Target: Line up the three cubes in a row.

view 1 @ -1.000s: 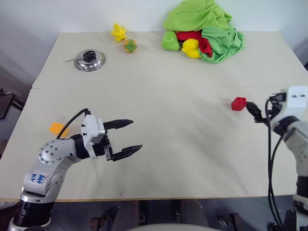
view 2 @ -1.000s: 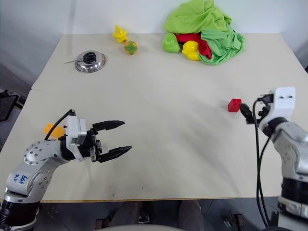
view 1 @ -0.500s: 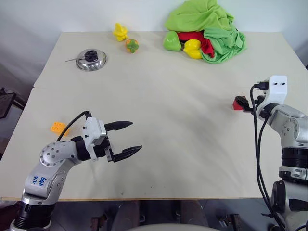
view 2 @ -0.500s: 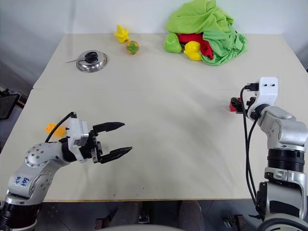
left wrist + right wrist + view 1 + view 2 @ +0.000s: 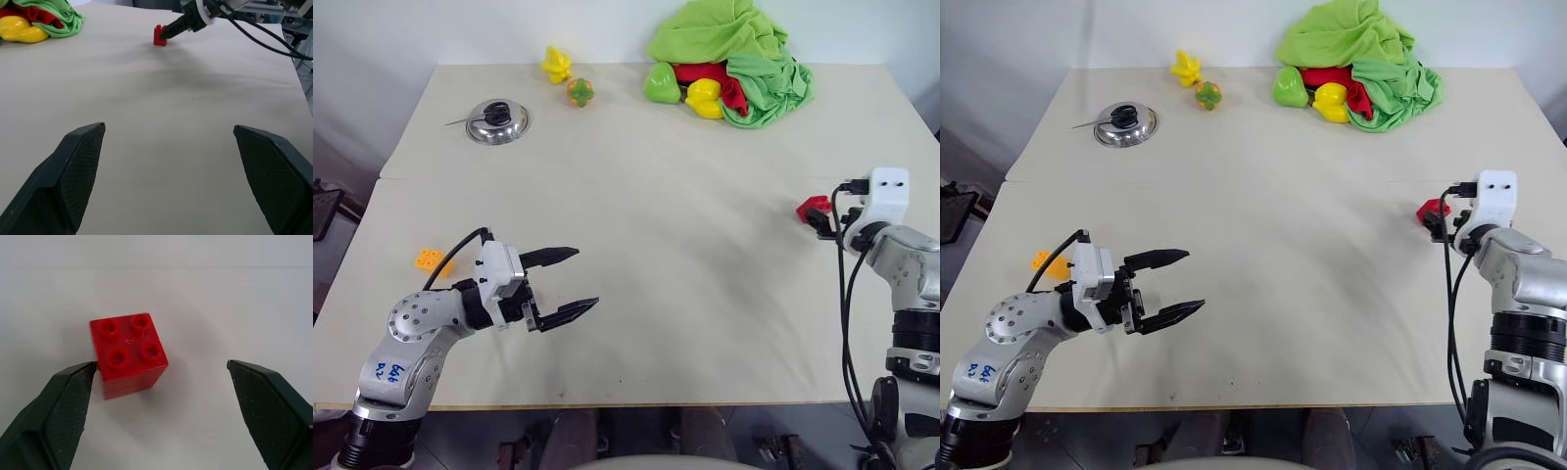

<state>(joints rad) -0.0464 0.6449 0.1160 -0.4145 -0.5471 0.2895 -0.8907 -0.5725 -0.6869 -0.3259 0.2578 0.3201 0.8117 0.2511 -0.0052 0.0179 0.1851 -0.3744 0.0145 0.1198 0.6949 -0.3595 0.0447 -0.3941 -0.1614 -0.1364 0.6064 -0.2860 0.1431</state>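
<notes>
Starting at the robot's left, one orange-yellow cube [image 5: 429,259] lies near the left edge of the beige table [image 5: 666,245], studs up, just behind the left arm. The left gripper [image 5: 576,282] hangs over the near left part of the table with its two black fingers spread wide and nothing between them; it points toward the middle of the table.

Farther back on the left sits one round metal lid [image 5: 497,122] with a dark knob. Beyond it, near the far edge, are two small toys close together: one yellow toy [image 5: 554,65] and one orange toy with a green top [image 5: 578,92].

At the far edge, right of centre, lies one heap of green cloth [image 5: 734,49] with a red piece showing in it. Against its front rest two toy fruits, one green pepper [image 5: 659,83] and one yellow pepper [image 5: 702,98].

On the right side of the table stands one red cube [image 5: 128,353], four studs on top, well apart from the orange-yellow one. The right gripper [image 5: 161,382] is at this cube with its jaws wide open. In the right wrist view one finger [image 5: 68,396] is just beside the cube's corner, and the other finger stands clear of it. The cube rests on the table, not gripped.

Two cubes can be counted in these views, one orange-yellow and one red.
</notes>
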